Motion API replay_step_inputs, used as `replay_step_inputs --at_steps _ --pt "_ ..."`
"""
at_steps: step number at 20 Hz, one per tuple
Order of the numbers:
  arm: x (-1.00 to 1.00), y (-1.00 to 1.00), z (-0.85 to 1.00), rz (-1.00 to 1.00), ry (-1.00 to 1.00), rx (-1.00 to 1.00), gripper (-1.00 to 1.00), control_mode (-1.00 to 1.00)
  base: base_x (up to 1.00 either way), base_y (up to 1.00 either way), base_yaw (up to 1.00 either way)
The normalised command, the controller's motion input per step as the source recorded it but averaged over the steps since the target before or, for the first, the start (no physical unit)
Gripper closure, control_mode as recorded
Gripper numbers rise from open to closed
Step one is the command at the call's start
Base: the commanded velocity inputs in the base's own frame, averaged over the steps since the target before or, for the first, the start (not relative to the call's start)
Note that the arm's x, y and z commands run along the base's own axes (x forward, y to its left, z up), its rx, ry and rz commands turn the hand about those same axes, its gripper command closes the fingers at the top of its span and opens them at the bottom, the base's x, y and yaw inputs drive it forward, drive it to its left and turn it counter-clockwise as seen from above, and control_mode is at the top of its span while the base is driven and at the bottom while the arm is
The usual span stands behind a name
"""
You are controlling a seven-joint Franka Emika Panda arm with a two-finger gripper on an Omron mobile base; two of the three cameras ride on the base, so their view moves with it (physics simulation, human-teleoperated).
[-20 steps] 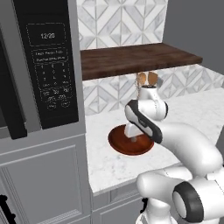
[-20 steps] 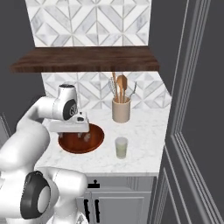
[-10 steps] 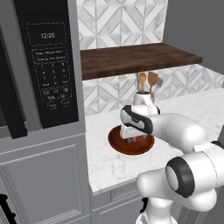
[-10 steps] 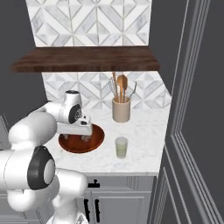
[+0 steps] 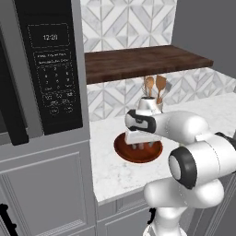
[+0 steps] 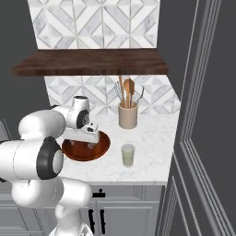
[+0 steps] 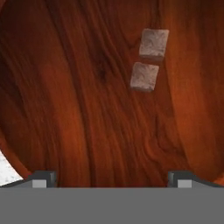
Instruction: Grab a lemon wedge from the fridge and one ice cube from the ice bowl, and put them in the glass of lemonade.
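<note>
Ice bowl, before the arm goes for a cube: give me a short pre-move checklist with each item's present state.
1. Gripper open: ok, fingers spread wide.
2. Nothing held: ok, gap between fingers bare.
3. Gripper over the ice bowl: ok, wood grain all around in the hand view.
4. Ice cube in sight: ok, with a second cube just beyond it, a slim gap between.
5. Cube centred between fingers: not ok, both sit right of centre.
6. Glass of lemonade upright on the counter, apart from the bowl: ok.
</note>
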Motion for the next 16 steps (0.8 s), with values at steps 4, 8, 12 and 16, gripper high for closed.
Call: replay_step_inputs --at_steps 4,8,12,16 --pt "0.02 0.0 -0.23 -0.04 0.0 0.0 -1.0 -1.0 0.0 0.0 0.0" --pt "0.09 0.0 -0.18 -0.03 0.0 0.0 -1.0 -1.0 0.0 0.0 0.0" --pt "0.2 0.0 -0.04 -0.01 0.0 0.0 -1.0 -1.0 0.0 0.0 0.0" --pt "0.28 0.0 0.0 0.0 0.0 0.0 -1.0 -1.0 0.0 0.0 0.0"
